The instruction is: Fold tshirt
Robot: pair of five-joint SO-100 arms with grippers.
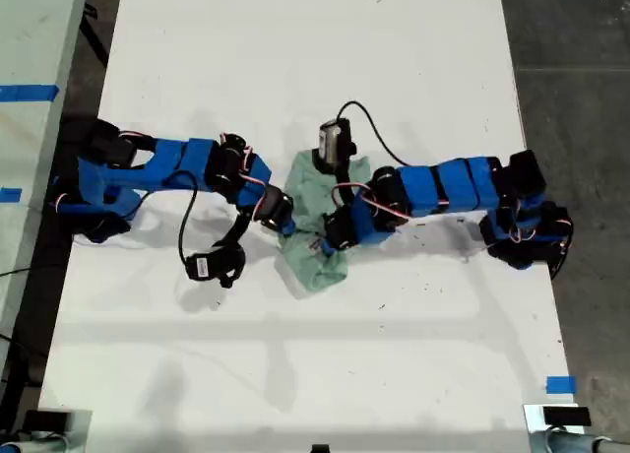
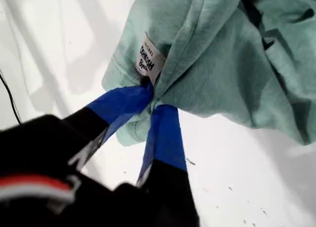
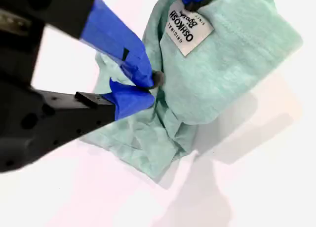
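"Where was the tshirt [image 1: 313, 192]?"

"Bunched in a heap at the middle of the white surface [image 1: 295, 59]. In the exterior view, one arm reached in from nine o'clock and the other from three o'clock."

"And the pincers?"

"My first pincer [image 2: 152, 96] was pinched tight on a fold just beside the white tag [image 2: 148, 59]. My second pincer [image 3: 148, 89] was clamped on a crumpled fold of the same tshirt, near the tag. The two were close together."
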